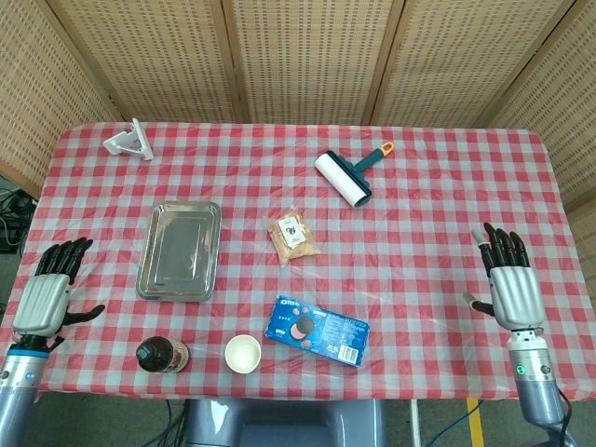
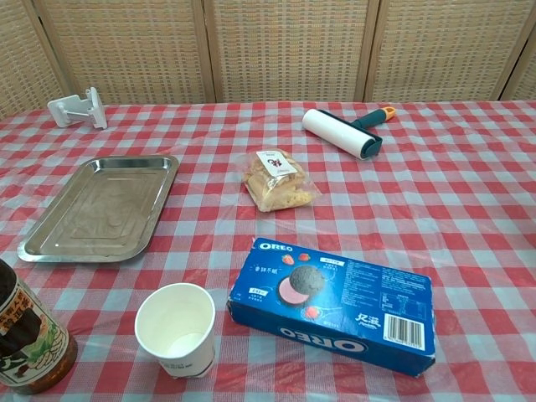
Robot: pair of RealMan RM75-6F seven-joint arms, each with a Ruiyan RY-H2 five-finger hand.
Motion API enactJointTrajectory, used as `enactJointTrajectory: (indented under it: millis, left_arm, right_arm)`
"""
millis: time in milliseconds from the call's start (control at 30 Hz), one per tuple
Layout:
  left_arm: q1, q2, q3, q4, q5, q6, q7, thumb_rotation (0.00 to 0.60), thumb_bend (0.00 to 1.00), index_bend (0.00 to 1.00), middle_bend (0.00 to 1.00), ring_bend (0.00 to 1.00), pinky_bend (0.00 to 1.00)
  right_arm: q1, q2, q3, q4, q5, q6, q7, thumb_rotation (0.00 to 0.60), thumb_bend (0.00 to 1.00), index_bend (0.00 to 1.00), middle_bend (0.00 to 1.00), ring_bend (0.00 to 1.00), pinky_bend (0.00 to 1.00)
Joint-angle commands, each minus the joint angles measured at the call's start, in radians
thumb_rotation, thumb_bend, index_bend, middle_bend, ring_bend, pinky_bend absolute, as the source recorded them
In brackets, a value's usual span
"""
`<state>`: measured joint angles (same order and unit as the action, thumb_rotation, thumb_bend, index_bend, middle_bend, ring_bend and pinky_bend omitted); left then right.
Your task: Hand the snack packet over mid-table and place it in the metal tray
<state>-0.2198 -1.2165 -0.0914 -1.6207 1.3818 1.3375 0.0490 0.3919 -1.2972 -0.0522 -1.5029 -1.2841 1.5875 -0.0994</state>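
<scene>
A: Where is the packet [image 1: 292, 237]?

B: Flat on the worktop [image 1: 419, 186] near the middle, just right of the tray [image 1: 179, 250], not touching it. The tray holds nothing.

A: And the hands?

B: Both are out at the sides of the table, far apart and well away from the packet. The left hand [image 1: 45, 297] and the right hand [image 1: 508, 284] each have their fingers spread and hold nothing. The chest view shows neither.

A: What could go wrong from here?

B: I'd judge the pick-up is the weak spot. The packet is plump, soft and lies flat on a plastic-covered cloth, so fingers may slide over it or bunch the cloth. The roller [image 1: 343, 177] sits beyond it and the Oreo box [image 1: 317, 330] is nearer the robot; a careless reach could knock either.

A: And the handover?

B: If one hand lets go before the other has a firm hold, the packet drops. A loose hold may also leave it hanging over the tray's rim.
</scene>
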Motion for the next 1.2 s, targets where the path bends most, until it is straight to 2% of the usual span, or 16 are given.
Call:
enactJointTrajectory:
  millis: [33, 233, 500, 633, 767, 933, 1200]
  left_arm:
    - [-0.011, 0.019, -0.008, -0.025, -0.004, -0.016, -0.014, 0.6, 0.01, 0.0, 0.0, 0.0, 0.0]
    - [-0.08, 0.096, -0.08, -0.093, -0.033, -0.058, 0.053, 0.6, 0.01, 0.0, 0.0, 0.0, 0.0]
    - [-0.271, 0.187, -0.206, -0.13, -0.195, -0.316, 0.047, 0.6, 0.01, 0.0, 0.0, 0.0, 0.0]
    - [-0.378, 0.17, -0.248, -0.095, -0.297, -0.411, 0.116, 0.6, 0.02, 0.0, 0.0, 0.0, 0.0]
    - [-0.508, 0.107, -0.281, -0.041, -0.417, -0.509, 0.195, 0.6, 0.02, 0.0, 0.0, 0.0, 0.0]
    - [-0.664, 0.01, -0.282, 0.041, -0.577, -0.593, 0.298, 0.6, 0.02, 0.0, 0.0, 0.0, 0.0]
    - [-0.886, -0.149, -0.204, 0.201, -0.787, -0.688, 0.459, 0.6, 0.02, 0.0, 0.0, 0.0, 0.0]
  right_arm:
    - [-0.013, 0.003, 0.007, 0.01, -0.015, -0.004, 0.021, 0.6, 0.08, 0.0, 0.0, 0.0, 0.0]
    - [-0.037, 0.022, 0.038, 0.018, -0.037, -0.019, 0.076, 0.6, 0.08, 0.0, 0.0, 0.0, 0.0]
    - [-0.059, 0.038, 0.075, 0.025, -0.055, -0.048, 0.127, 0.6, 0.08, 0.0, 0.0, 0.0, 0.0]
    - [-0.067, 0.043, 0.09, 0.029, -0.064, -0.06, 0.151, 0.6, 0.08, 0.0, 0.0, 0.0, 0.0]
    - [-0.072, 0.044, 0.107, 0.042, -0.067, -0.068, 0.185, 0.6, 0.08, 0.0, 0.0, 0.0, 0.0]
    - [-0.083, 0.049, 0.123, 0.056, -0.07, -0.079, 0.217, 0.6, 0.08, 0.0, 0.0, 0.0, 0.0]
    - [-0.106, 0.071, 0.15, 0.063, -0.067, -0.097, 0.283, 0.6, 0.08, 0.0, 0.0, 0.0, 0.0]
